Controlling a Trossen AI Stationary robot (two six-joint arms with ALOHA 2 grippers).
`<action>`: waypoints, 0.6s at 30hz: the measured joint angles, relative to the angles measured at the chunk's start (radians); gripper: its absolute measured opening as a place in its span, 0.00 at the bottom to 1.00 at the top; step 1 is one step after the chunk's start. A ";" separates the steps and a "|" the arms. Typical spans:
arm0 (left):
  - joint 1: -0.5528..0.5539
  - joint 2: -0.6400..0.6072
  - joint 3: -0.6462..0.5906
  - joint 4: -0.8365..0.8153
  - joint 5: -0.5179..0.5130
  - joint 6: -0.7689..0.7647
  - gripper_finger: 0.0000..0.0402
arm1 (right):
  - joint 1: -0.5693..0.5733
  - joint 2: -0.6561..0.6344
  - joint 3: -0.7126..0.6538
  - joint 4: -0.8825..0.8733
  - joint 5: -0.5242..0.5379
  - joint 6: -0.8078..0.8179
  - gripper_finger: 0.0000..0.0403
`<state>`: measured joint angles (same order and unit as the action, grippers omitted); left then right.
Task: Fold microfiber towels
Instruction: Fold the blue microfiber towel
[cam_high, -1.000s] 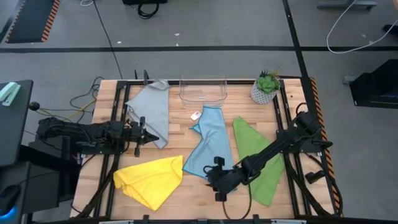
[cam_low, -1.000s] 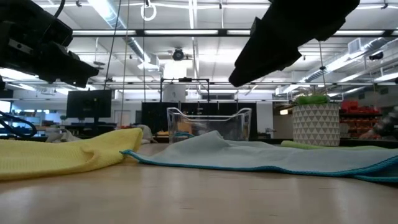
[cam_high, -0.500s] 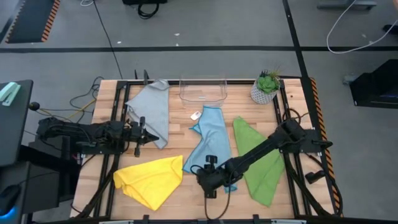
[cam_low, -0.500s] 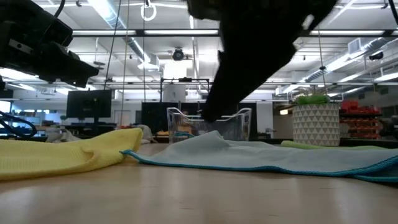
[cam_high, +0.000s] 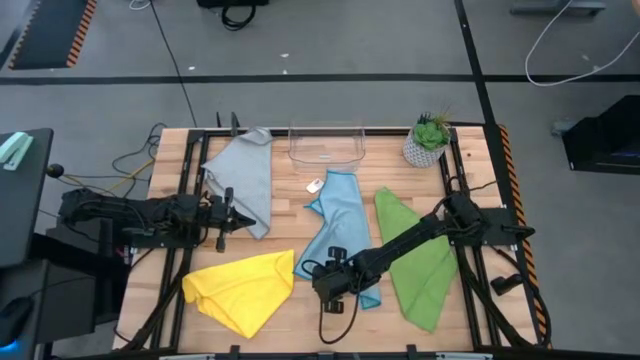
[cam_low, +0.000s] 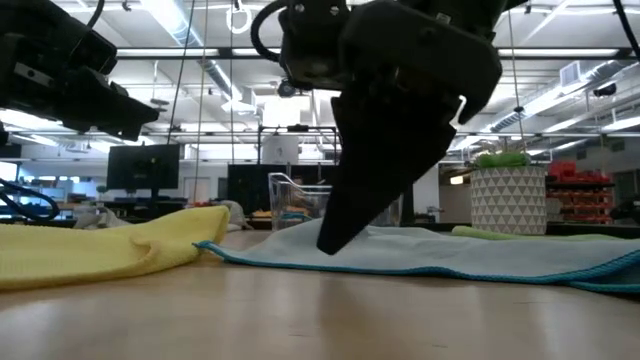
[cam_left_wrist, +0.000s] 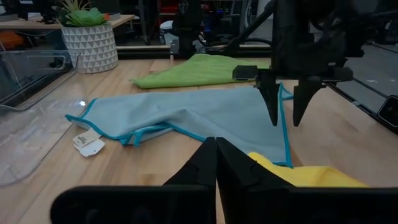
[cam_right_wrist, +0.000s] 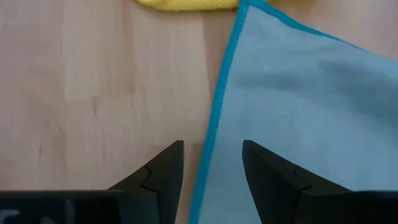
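Right wrist view: right pincer (cam_right_wrist: 211, 168), parted wide and empty, straddles the light blue towel's (cam_right_wrist: 298, 99) hem running twelve to six o'clock.

My table (cam_high: 290, 210) is a slatted pale wood top in a black frame. Four cloths lie straight on it. The grey towel (cam_high: 245, 175) sits at the far left, just beside my left arm. The light blue towel (cam_high: 338, 235) runs down the middle, with a small white tag (cam_high: 313, 186) on the bare wood beside its far corner. The green towel (cam_high: 418, 260) lies to its right, and the yellow towel (cam_high: 240, 288) is rumpled at the near left. A clear plastic bin (cam_high: 326, 145) stands at the far edge, a small potted plant (cam_high: 428, 142) at the far right corner.
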<state>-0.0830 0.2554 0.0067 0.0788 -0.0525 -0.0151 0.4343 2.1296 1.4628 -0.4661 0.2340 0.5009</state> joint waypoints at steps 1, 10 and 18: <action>0.000 0.000 0.000 0.000 0.000 0.000 0.04 | 0.000 0.002 0.000 0.001 0.000 -0.001 0.42; 0.000 0.000 0.000 0.002 0.000 0.000 0.03 | -0.003 0.029 0.002 -0.019 0.004 -0.004 0.35; 0.000 0.000 0.000 0.001 0.000 0.000 0.01 | -0.019 0.032 0.003 -0.032 0.003 -0.009 0.20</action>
<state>-0.0826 0.2554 0.0067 0.0795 -0.0525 -0.0151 0.4148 2.1612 1.4662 -0.4980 0.2366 0.4915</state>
